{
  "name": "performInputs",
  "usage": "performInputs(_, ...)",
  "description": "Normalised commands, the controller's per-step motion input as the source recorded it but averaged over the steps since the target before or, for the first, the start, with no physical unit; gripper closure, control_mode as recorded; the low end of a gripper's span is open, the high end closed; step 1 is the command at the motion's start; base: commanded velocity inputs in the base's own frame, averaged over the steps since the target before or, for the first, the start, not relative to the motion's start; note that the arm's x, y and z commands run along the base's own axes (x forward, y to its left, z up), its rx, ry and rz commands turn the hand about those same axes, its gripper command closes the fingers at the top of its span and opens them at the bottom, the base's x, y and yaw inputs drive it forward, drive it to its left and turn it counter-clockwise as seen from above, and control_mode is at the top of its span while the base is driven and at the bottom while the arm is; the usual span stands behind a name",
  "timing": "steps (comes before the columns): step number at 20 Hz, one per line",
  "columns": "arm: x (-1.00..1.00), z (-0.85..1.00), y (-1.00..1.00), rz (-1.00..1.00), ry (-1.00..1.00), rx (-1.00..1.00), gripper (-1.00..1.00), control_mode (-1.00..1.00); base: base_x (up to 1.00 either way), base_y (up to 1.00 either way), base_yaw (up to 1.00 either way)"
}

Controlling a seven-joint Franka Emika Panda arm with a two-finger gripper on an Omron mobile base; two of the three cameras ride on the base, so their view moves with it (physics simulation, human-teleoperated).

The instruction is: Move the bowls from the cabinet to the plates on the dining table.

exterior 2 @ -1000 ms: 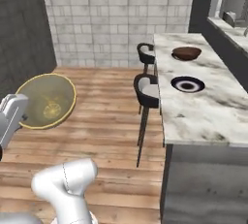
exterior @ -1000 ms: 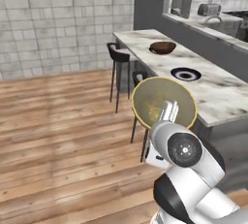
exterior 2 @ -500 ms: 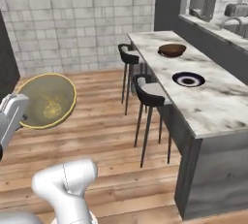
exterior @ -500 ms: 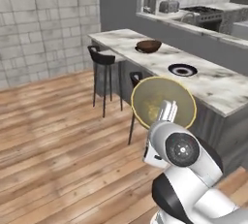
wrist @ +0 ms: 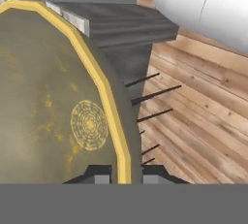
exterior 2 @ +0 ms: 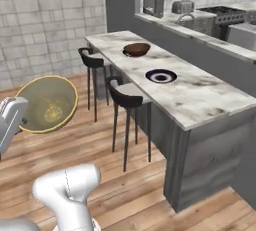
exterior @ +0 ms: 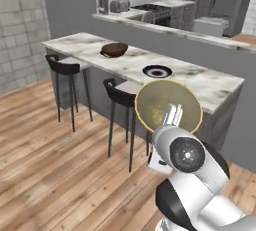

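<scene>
My gripper is clamped on the rim of the yellow bowl, held on edge in the air near the bench. On the bench, the brown bowl sits apart from an empty plate. I can read no writing on anything.

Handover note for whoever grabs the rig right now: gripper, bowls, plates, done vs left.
Gripper: shut on the rim of the tan bowl, carried tipped on edge, above the wood floor, short of the dining table.
Dark brown bowl: on the table's far half; I cannot tell whether a plate lies under it, so check before counting it done.
Empty plate: mid-table, with nothing on it.
Left: bring the tan bowl over the empty plate, level it, set it down, release.
Two black stools stand along the table's near side; mind them on approach.
</scene>
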Motion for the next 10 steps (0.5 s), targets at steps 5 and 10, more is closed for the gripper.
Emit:
performInputs(5, 0.00, 0.00, 0.00, 0.00, 0.00, 0.00, 1.00, 1.00, 0.36, 0.34, -0.53)
performInputs(10, 0.00, 0.00, 0.00, 0.00, 0.00, 0.00, 1.00, 1.00, 0.29, 0.54, -0.52)
